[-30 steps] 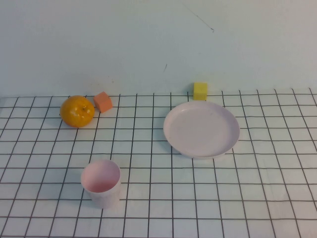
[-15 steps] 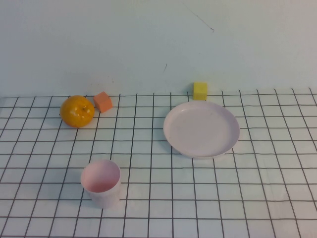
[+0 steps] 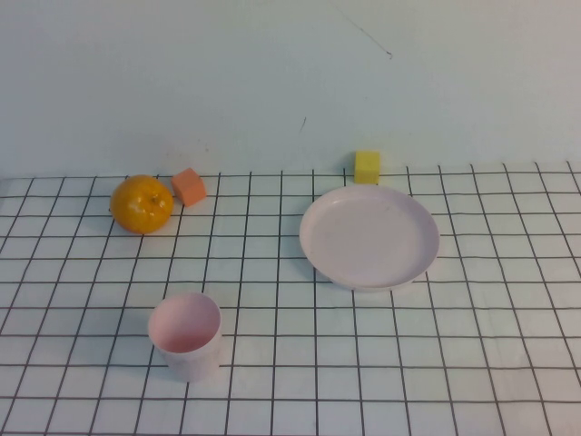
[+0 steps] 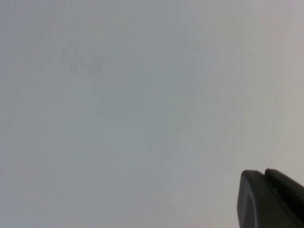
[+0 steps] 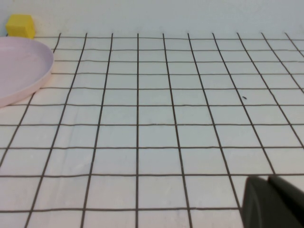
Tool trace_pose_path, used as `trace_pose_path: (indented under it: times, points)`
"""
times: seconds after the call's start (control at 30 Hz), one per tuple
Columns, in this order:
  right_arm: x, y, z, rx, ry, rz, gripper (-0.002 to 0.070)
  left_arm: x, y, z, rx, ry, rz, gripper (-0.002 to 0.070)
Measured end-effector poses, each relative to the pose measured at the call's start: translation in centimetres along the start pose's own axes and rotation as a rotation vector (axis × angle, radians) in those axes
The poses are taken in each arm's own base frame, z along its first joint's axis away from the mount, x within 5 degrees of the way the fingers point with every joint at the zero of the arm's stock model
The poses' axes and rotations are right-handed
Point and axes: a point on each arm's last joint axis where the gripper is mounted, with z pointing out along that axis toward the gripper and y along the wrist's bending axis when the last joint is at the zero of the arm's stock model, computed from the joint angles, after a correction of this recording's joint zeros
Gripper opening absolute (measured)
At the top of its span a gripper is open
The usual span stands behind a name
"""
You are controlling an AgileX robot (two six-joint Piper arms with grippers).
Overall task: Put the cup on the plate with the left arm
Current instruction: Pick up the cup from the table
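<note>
The pale pink cup (image 3: 185, 334) stands upright and empty on the grid cloth at the front left. The pale pink plate (image 3: 369, 236) lies empty to the right of centre; its edge also shows in the right wrist view (image 5: 28, 71). Neither arm shows in the high view. In the left wrist view my left gripper (image 4: 266, 174) sits at the frame's corner with its jaws together, facing a plain pale wall, with no cup in sight. In the right wrist view my right gripper (image 5: 267, 179) hovers low over the cloth, jaws together and empty, to the right of the plate.
An orange fruit (image 3: 142, 203) and a salmon cube (image 3: 189, 186) sit at the back left. A yellow cube (image 3: 367, 166) stands just behind the plate and shows in the right wrist view (image 5: 20, 25). A pale wall rises behind the white grid cloth (image 3: 290, 363).
</note>
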Motion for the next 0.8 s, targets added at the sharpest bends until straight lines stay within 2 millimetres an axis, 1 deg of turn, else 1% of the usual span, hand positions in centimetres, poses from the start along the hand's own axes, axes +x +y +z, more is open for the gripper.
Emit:
trace_pose_path:
  times: [0.2, 0.3, 0.4, 0.47, 0.53, 0.63, 0.73, 0.8]
  points:
    - [0.0, 0.0, 0.0, 0.000, 0.000, 0.000, -0.0002, 1.2, 0.7, 0.8, -0.071, 0.083, 0.015, -0.0002]
    - [0.0, 0.0, 0.0, 0.000, 0.000, 0.000, -0.0002, 1.7, 1.5, 1.8, -0.172, 0.174, 0.050, -0.0002]
    - [0.0, 0.0, 0.0, 0.000, 0.000, 0.000, -0.0002, 2.0, 2.3, 3.0, -0.307, 0.317, 0.076, -0.0002]
    - [0.0, 0.0, 0.0, 0.000, 0.000, 0.000, -0.0002, 2.3, 2.7, 3.9, -0.386, 0.464, 0.088, -0.0002]
    - [0.0, 0.0, 0.0, 0.000, 0.000, 0.000, -0.0002, 2.9, 2.6, 4.7, -0.418, 0.616, 0.065, -0.0002]
    - [0.0, 0.0, 0.0, 0.000, 0.000, 0.000, -0.0002, 4.3, 1.6, 6.1, -0.368, 0.869, 0.012, -0.0002]
    - [0.0, 0.0, 0.0, 0.000, 0.000, 0.000, -0.0002, 6.0, -0.1, 7.2, -0.199, 1.080, -0.052, -0.0002]
    - [0.0, 0.0, 0.0, 0.000, 0.000, 0.000, -0.0002, 6.7, -1.1, 7.9, -0.087, 1.147, -0.085, -0.0002]
